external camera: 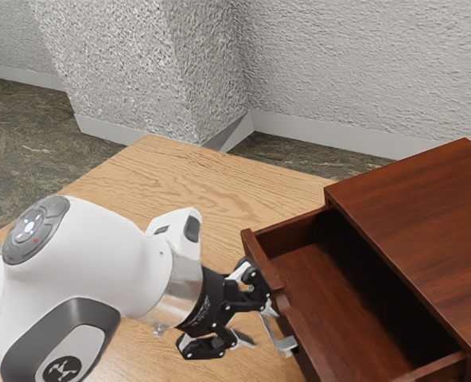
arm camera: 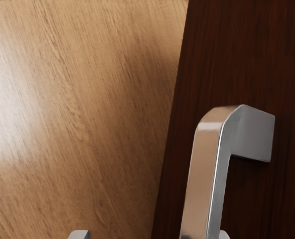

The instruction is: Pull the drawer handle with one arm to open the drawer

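Note:
The dark red-brown cabinet (external camera: 426, 215) stands on the wooden table (external camera: 196, 183) at the exterior view's right. Its drawer (external camera: 339, 310) is pulled well out, and its inside looks bare. A silver bar handle (external camera: 277, 336) sticks out from the drawer front (external camera: 257, 248). My black gripper (external camera: 251, 314) is right at this handle, fingers spread to either side of it. In the wrist view the handle (arm camera: 212, 169) rises against the drawer front (arm camera: 247, 59), with two fingertips (arm camera: 79, 234) showing far apart at the lower edge. The gripper (arm camera: 150, 235) is open around the handle.
The wooden table top (arm camera: 63, 99) stretches away behind my hand toward the exterior view's left and far side. My white arm (external camera: 84, 278) covers the near left corner. A textured wall and a grey stone floor (external camera: 29, 135) lie beyond the table.

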Controlling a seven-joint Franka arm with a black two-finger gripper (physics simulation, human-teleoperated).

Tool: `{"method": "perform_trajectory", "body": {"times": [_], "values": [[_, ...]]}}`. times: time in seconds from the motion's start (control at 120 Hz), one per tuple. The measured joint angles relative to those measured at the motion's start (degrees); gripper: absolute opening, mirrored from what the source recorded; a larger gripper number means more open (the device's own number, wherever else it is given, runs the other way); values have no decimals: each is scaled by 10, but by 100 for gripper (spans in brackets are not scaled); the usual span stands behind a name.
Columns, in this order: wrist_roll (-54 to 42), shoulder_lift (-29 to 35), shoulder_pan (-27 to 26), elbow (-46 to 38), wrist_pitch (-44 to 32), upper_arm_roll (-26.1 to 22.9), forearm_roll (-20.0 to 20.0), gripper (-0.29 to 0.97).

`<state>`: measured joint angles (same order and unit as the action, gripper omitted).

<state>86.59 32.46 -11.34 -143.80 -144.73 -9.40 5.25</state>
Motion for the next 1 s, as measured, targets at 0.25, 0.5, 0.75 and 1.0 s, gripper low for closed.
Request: {"method": "perform_trajectory", "body": {"times": [0.25, 0.5, 0.75, 1.0], "values": [[0, 27, -9, -23, 2, 18, -1, 25], [0, 60, -15, -48, 3, 25, 0, 25], [0, 96, -30, -75, 7, 45, -1, 25], [0, 110, -32, -86, 12, 51, -3, 25]]}}
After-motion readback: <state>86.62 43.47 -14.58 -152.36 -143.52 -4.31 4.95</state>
